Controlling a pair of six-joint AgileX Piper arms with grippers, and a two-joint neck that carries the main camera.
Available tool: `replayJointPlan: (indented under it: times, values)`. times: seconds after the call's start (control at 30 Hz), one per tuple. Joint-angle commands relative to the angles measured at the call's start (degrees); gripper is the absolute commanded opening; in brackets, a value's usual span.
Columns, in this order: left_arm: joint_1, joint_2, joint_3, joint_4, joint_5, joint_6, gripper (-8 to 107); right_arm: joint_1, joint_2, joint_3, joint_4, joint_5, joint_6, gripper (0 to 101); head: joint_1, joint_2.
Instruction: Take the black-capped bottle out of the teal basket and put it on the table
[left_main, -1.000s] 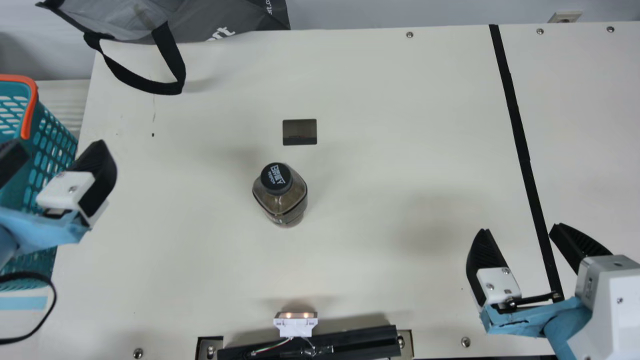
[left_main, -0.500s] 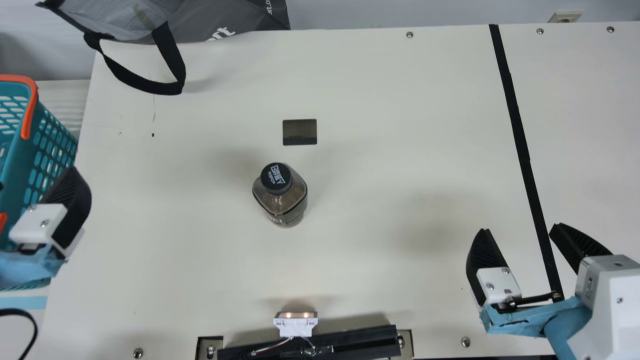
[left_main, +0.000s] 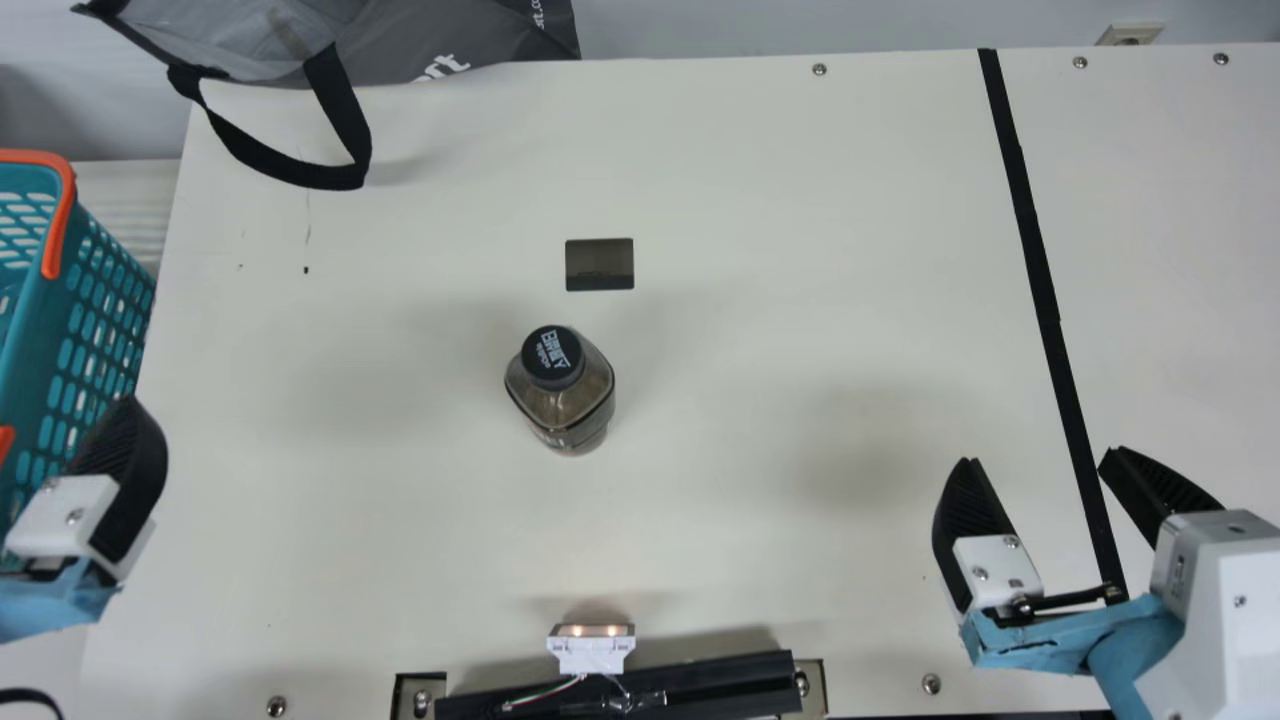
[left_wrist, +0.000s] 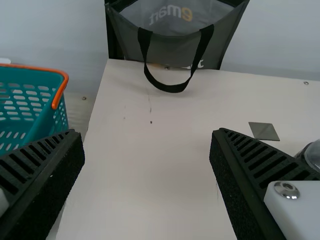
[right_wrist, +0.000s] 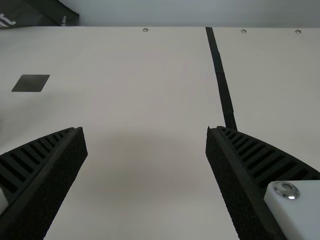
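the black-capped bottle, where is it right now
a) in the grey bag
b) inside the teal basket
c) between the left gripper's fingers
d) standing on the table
d, the black-capped bottle stands upright on the cream table, well away from the teal basket.

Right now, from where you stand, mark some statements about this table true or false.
1. The black-capped bottle stands upright on the table. True.
2. The right hand is gripping the bottle. False: it is open and holds nothing.
3. The left hand is open. True.
4. The teal basket is by the table's right edge. False: it is by the left edge.
5. The gray bag has a black strap. True.
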Motion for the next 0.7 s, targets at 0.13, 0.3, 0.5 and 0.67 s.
replayJointPlan:
  times: [0.13,0.3,0.5,0.67]
  values:
    - [3.2,-3.71,0.66,-4.27,2.92,4.4,107,0.0,0.0,0.0,0.0,0.0,0.0,91,-0.21,0.47]
    - [6.58,-6.51,1.01,-7.65,5.46,8.35,107,0.0,0.0,0.0,0.0,0.0,0.0,91,-0.21,0.47]
    - [11.08,-9.92,1.27,-12.02,9.02,13.38,107,0.0,0.0,0.0,0.0,0.0,0.0,91,-0.21,0.47]
    - [15.12,-12.57,1.31,-15.91,12.18,17.68,107,0.0,0.0,0.0,0.0,0.0,0.0,91,-0.21,0.47]
